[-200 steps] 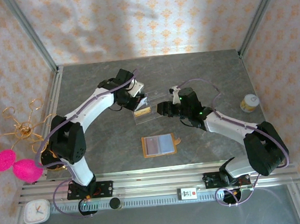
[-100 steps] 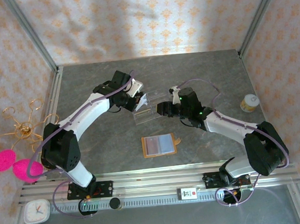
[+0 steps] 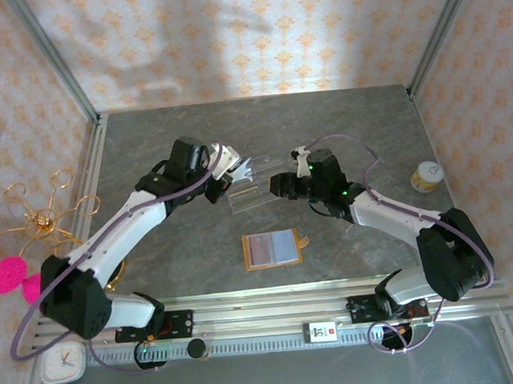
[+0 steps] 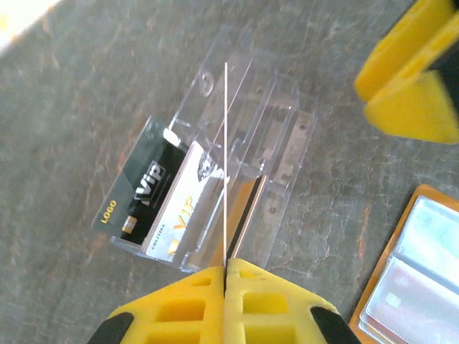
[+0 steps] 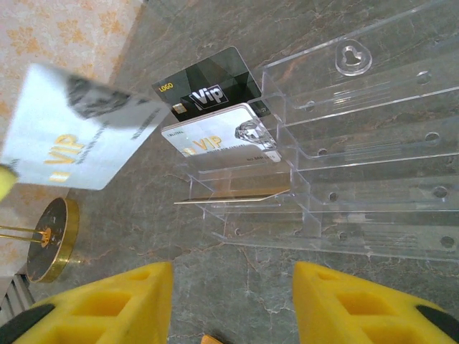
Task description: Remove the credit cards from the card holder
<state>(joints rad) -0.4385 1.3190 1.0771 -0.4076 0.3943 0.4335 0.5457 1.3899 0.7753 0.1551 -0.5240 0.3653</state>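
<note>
Cards first: the silver VIP card [image 5: 79, 129] is pinched edge-on in my left gripper [image 4: 226, 271], pads clamped flat on its lower edge. I'm holding it in the air over the clear acrylic stand [image 5: 358, 143], and it's not in a slot yet. Seated in that stand I count a black VIP card [image 5: 211, 89] at the back and a pale VIP card [image 5: 222, 136] just in front of it. In front of those is a third card [image 5: 233, 195], of which I see little more than a gold-brown edge. So by my reckoning three are out and parked, and a fourth is out but not yet put down. The card holder [image 3: 272, 248] lies open and flat on the table [image 3: 146, 138], near the stand on the side toward my bases, with neither gripper on it. Its left sleeve shows reddish-pink and its right one grey-blue. From my left wrist I make out pale shapes under the plastic, so I judge at least one card is left inside, though I can't count them. My right gripper [image 5: 229, 276] hangs just beside the stand's right end, fingers apart with nothing between them; whether it touches the acrylic I can't tell. What's left, as I judge it: seat this silver card in a free slot, then go back to the holder for the rest.
</note>
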